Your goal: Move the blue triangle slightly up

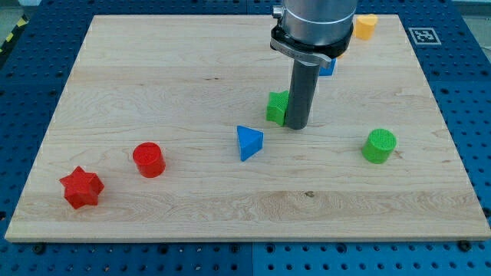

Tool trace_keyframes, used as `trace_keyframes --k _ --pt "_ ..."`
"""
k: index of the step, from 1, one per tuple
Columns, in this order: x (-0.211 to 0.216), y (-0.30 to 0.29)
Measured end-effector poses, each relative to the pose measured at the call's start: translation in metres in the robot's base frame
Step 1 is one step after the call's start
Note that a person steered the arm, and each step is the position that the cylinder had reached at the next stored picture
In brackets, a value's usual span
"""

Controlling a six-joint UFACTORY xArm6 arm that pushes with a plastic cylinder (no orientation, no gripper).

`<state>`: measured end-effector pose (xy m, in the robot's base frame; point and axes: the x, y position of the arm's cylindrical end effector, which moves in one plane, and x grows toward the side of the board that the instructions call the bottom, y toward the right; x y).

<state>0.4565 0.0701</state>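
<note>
An xArm6 arm stands its dark rod on the wooden worktop [153, 77], the tip [298, 126] resting near the board's middle. The arm carries no pincer, so nothing is spread, pressed together or pinching; the bare tip does the work and is the reference point here.

The blue triangle [248, 142], the block to be nudged slightly up, lies near the tip, toward the view's left and a little toward the view's bottom. It is apart from the rod, with bare wood between them. A green block [277, 107], its shape partly hidden, sits just beside the rod on the view's left and slightly above the tip; whether it touches the rod cannot be told.

A green cylinder [379, 146] stands to the tip's right and a little lower. A small blue block [328, 67] peeks out from behind the arm's housing above the tip, and an orange block [365, 26] sits farther up and right, near the board's top edge. Well off to the left and lower, a red cylinder [149, 159] and a red star [81, 188] sit near the bottom-left corner.

The tip's place suggests an approach not yet finished. An upward push has to start from the triangle's lower side, so the tip probably needs to travel round to below it. The green block, up and right of the triangle, is the likeliest thing to be disturbed if the push drifts right.
</note>
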Motion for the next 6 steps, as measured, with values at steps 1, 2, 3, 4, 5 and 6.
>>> trace_keyframes --k 1,2,3,4,5,6 --pt "0.025 0.012" --pt "0.058 0.004" --pt "0.081 -0.027" --pt "0.083 -0.048" --pt "0.083 -0.049" --pt "0.076 -0.049"
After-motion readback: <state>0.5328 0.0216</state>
